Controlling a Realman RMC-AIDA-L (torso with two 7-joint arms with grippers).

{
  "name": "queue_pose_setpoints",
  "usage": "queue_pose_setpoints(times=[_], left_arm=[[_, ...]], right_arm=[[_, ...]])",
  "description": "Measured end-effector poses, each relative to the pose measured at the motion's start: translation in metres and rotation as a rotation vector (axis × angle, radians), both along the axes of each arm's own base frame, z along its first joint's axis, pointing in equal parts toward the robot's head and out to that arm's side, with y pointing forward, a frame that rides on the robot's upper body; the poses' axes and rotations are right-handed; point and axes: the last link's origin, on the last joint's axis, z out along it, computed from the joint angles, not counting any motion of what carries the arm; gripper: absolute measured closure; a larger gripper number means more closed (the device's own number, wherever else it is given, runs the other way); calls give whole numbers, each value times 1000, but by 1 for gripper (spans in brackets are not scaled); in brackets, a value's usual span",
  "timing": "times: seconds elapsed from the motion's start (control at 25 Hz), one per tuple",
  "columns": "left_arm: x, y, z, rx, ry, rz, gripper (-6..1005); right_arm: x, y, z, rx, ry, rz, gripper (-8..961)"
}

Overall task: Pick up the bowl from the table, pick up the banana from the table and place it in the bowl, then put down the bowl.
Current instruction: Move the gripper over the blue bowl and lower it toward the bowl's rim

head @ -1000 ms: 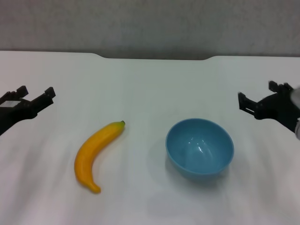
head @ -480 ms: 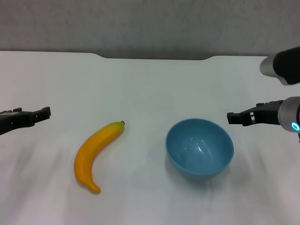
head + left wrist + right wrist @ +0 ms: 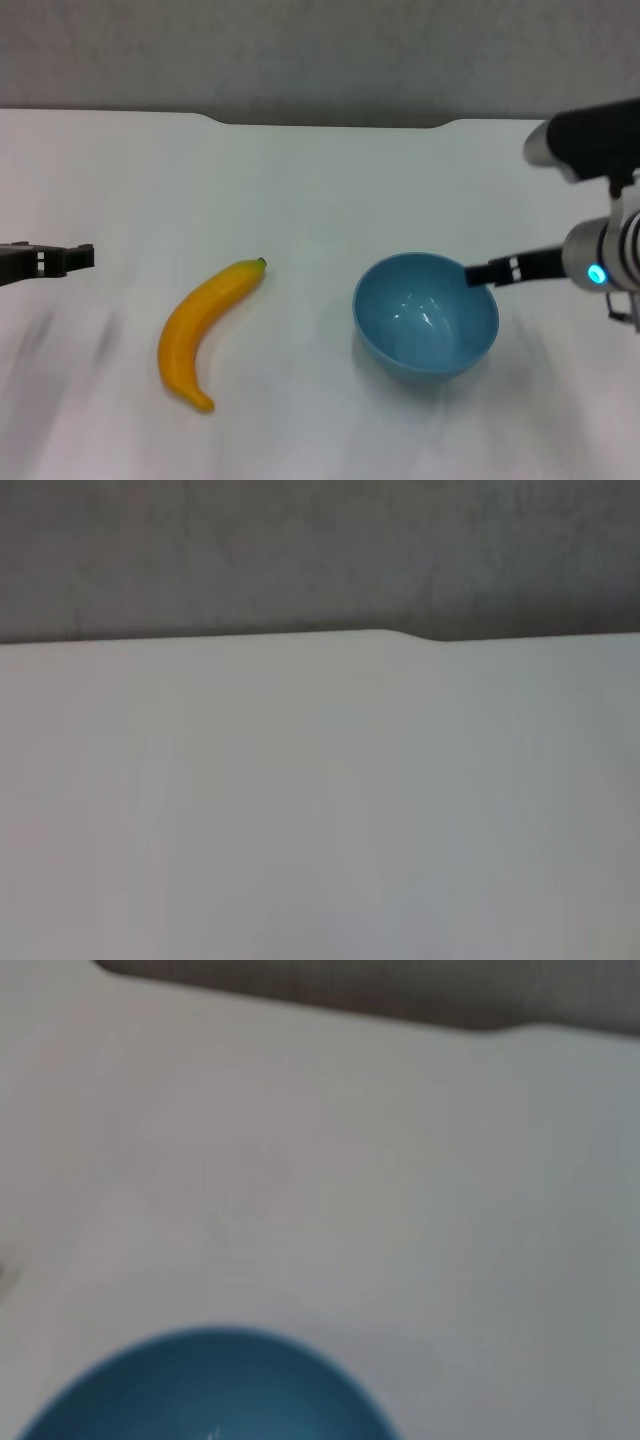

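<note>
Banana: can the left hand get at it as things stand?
Probably yes. The banana lies alone on bare table, and the left hand hangs beside it with nothing between them.

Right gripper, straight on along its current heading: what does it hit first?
Most likely the round light-blue bowl: the right gripper points toward the robot's left, its tip already at the bowl's near rim. Its height over the rim is unclear, so it might pass just above.

One bowl (image 3: 426, 316), one banana (image 3: 203, 331), one table (image 3: 300, 190) and two grippers are counted.
</note>
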Motion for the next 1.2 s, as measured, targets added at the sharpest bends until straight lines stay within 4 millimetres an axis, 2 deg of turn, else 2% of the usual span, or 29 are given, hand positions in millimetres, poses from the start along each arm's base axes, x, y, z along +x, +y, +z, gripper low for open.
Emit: queue_pose_setpoints(times=[0.28,0.72,1.2], left_arm=[[-6,-2,-4,7,-2,11,141],[-10,-3,-9,-2,0,23,147],[-8,-3,-13,-1,-5,11,154]], right_arm=[[16,-3,-30,-39,72,-82,81],[34,-1,-34,-31,63,-128,176],[36,1,-42,-40,38,-106,230]])
